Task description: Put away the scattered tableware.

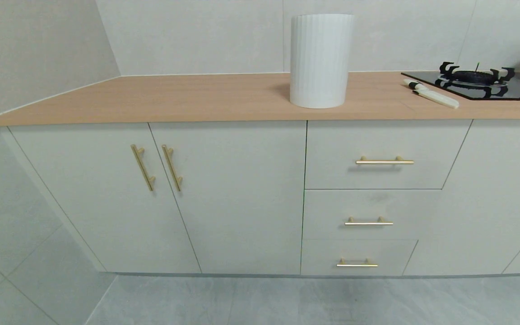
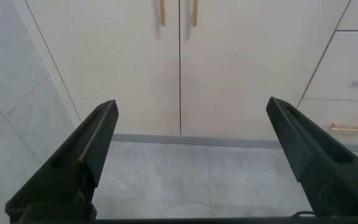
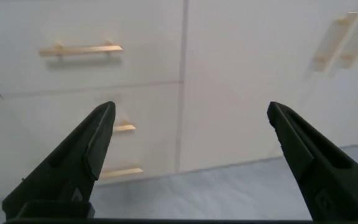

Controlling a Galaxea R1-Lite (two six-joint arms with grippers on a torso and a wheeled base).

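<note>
A tall white container [image 1: 319, 61] stands on the countertop [image 1: 174, 97], with passing room to its left. Far right, a knife [image 1: 431, 94] lies just beside the hob [image 1: 481, 85].

Wooden countertop [image 1: 197, 97] over pale cabinet doors [image 1: 237, 198] and brass-handled drawers [image 1: 377, 140], black hob [image 1: 431, 79] at right.

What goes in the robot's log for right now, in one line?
left tool: open, facing cabinet doors | right tool: open, facing drawers | white utensil: on countertop beside stove | held: nothing
</note>
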